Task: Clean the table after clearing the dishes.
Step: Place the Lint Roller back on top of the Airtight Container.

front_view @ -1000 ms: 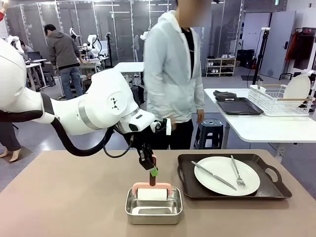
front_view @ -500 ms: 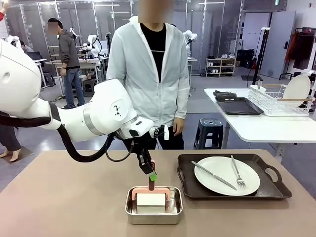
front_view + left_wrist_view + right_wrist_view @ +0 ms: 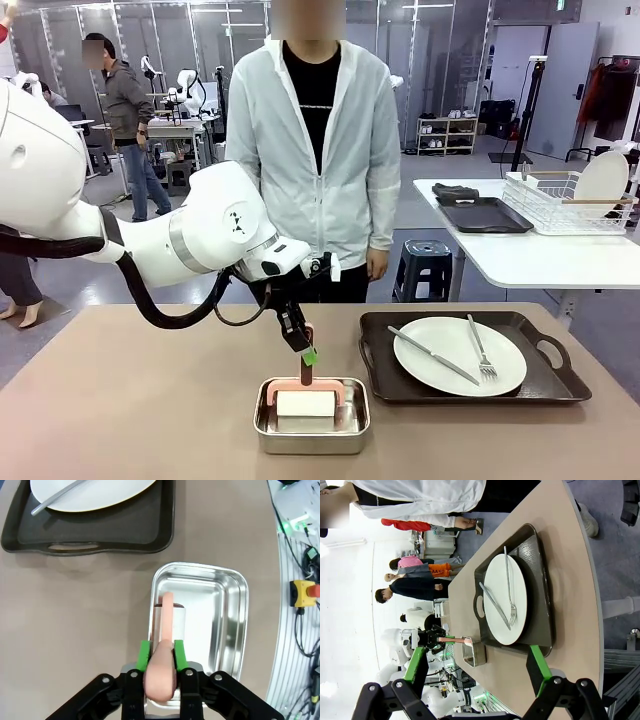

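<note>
Taupe bench (image 3: 130,400) in a busy lab: left hand (image 3: 309,352) clenched on the upright pink handle (image 3: 306,368) of a white scrubber (image 3: 306,403) set in a steel pan (image 3: 311,435). Just right of that, dark tray (image 3: 545,390) with white plate (image 3: 505,360), knife (image 3: 432,356) and fork (image 3: 478,350); person (image 3: 315,150) standing beyond the far edge. Farther out, right hand (image 3: 476,672) released, fingers wide apart, facing the tray.

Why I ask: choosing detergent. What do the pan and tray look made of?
Pan: likely stainless steel, bright mirror-like walls with reflections. Tray: probably plastic, dark brown, soft sheen, moulded handle cutouts; uncertain.
</note>
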You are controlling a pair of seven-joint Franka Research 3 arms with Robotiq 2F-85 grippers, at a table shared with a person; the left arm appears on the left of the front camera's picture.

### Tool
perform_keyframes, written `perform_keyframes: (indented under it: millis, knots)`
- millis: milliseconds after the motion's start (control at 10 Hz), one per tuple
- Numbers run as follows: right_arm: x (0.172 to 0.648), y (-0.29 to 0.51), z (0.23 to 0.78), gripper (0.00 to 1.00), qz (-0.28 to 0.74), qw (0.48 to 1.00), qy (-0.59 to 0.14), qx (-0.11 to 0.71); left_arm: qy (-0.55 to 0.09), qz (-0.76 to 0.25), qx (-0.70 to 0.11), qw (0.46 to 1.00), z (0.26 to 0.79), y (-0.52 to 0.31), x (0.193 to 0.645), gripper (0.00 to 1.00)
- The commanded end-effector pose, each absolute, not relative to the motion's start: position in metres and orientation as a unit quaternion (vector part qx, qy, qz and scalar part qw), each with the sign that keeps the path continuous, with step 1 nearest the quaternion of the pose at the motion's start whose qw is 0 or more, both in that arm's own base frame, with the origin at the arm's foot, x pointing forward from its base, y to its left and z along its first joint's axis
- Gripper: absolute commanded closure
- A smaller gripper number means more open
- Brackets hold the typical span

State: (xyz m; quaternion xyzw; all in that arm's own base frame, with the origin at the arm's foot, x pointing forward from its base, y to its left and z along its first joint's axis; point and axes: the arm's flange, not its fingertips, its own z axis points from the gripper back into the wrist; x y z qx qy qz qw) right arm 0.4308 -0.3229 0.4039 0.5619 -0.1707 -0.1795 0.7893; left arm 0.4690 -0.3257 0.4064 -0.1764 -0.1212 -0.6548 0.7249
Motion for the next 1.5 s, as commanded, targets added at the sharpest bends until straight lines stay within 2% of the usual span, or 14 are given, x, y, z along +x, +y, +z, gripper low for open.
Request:
perform_keyframes:
  millis: [0, 100, 300, 1000, 1400]
  knots:
    - [0.429, -0.322, 0.407, 0.0, -0.179, 0.789, -0.173, 0.562, -0.149, -0.647, -0.186, 0.725, 0.418, -0.328, 0.478, 0.42]
    - [0.429, -0.322, 0.407, 0.0, -0.179, 0.789, -0.173, 0.562, -0.152, -0.646, -0.176, 0.727, 0.424, -0.325, 0.48, 0.08]
    - [0.429, -0.322, 0.407, 0.0, -0.179, 0.789, -0.173, 0.562, -0.158, -0.646, -0.17, 0.727, 0.437, -0.324, 0.484, 0.0]
    - [0.429, -0.322, 0.407, 0.0, -0.179, 0.789, -0.173, 0.562, -0.163, -0.647, -0.148, 0.73, 0.456, -0.312, 0.485, 0.0]
    - [0.429, -0.322, 0.407, 0.0, -0.179, 0.789, -0.173, 0.562, -0.166, -0.653, -0.158, 0.722, 0.448, -0.322, 0.493, 0.0]
